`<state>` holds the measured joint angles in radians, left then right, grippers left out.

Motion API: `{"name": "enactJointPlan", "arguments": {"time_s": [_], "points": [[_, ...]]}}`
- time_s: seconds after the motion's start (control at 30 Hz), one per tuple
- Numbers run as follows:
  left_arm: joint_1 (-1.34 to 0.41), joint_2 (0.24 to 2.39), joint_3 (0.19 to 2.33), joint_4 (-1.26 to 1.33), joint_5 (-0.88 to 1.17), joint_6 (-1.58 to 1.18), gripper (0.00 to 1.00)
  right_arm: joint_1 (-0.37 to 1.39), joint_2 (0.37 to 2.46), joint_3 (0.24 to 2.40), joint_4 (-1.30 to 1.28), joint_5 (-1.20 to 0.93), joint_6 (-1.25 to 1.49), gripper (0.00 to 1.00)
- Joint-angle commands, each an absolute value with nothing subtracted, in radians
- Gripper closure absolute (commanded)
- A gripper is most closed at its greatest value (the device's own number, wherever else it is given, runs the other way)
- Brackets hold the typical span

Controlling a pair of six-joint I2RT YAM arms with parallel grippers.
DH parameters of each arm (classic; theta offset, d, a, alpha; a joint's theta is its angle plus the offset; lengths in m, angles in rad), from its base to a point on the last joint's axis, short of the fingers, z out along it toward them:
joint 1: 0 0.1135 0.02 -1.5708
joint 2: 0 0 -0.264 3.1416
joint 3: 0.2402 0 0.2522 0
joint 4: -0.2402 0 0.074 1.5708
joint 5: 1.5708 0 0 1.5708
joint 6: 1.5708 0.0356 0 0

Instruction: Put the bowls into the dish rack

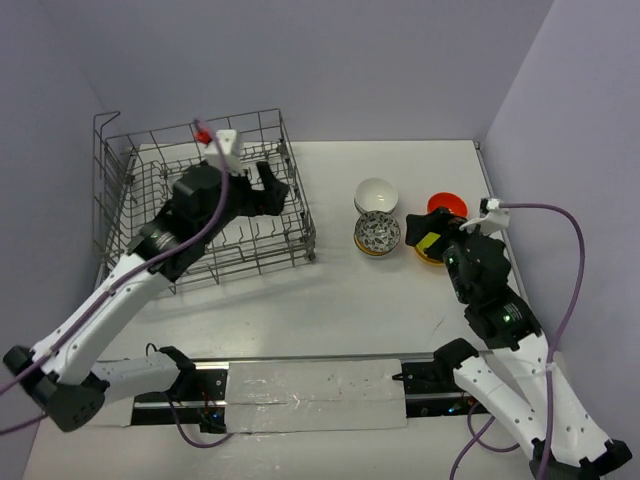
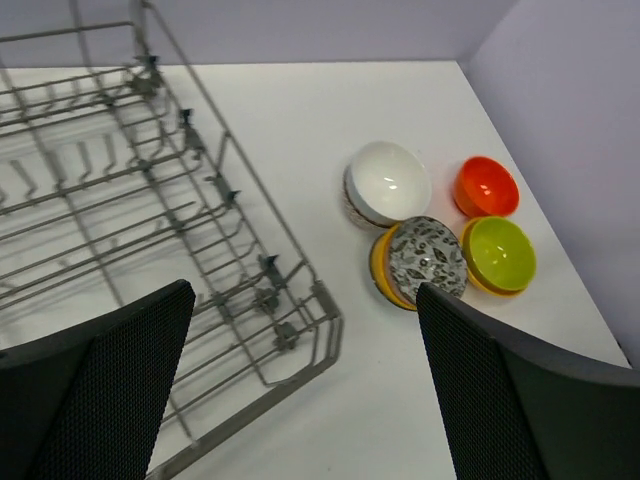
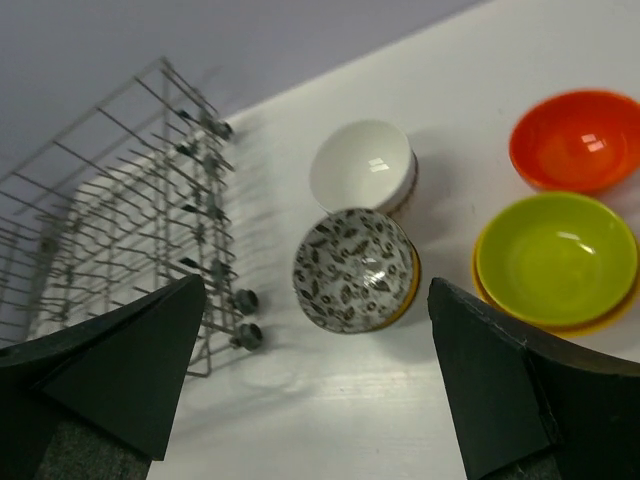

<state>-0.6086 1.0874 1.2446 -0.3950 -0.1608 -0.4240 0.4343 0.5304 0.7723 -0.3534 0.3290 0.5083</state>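
Note:
The grey wire dish rack (image 1: 200, 205) stands at the back left; no bowl shows inside it. To its right on the table sit a white bowl (image 1: 376, 192), a speckled black-and-white bowl (image 1: 377, 233), a red-orange bowl (image 1: 447, 206) and a lime green bowl (image 1: 427, 248). The speckled bowl (image 2: 425, 260) and the lime bowl (image 2: 500, 252) each rest in an orange-yellow bowl. My left gripper (image 1: 270, 185) is open and empty above the rack's right side. My right gripper (image 1: 440, 238) is open and empty above the lime bowl (image 3: 555, 258), near the speckled bowl (image 3: 353, 268).
The rack's near right corner (image 2: 320, 330) lies below my left fingers (image 2: 120, 380). Purple walls close the back and right of the white table (image 1: 330, 290). The rack's side (image 3: 200, 230) stands left of the bowls in the right wrist view.

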Motion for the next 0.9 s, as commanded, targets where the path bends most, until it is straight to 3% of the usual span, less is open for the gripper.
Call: {"name": "enactJointPlan", "arguments": {"time_s": [0.0,0.3,0.53,0.87], "points": [[-0.739,1.184,1.324,-0.33,-0.287,-0.408,0.01,0.428,0.596,0.802,-0.454,0.423,0.598,0.0],[-1.112,1.587,1.537,-0.239,-0.532,-0.105,0.02,0.213,0.624,0.769,-0.561,0.394,0.681,0.0],[-1.144,1.828,1.641,-0.192,-0.37,-0.025,0.09,0.195,0.589,0.732,-0.591,0.436,0.709,0.0],[-1.143,2.028,1.718,-0.179,-0.296,0.113,0.19,0.192,0.54,0.712,-0.6,0.416,0.719,0.0]]}}
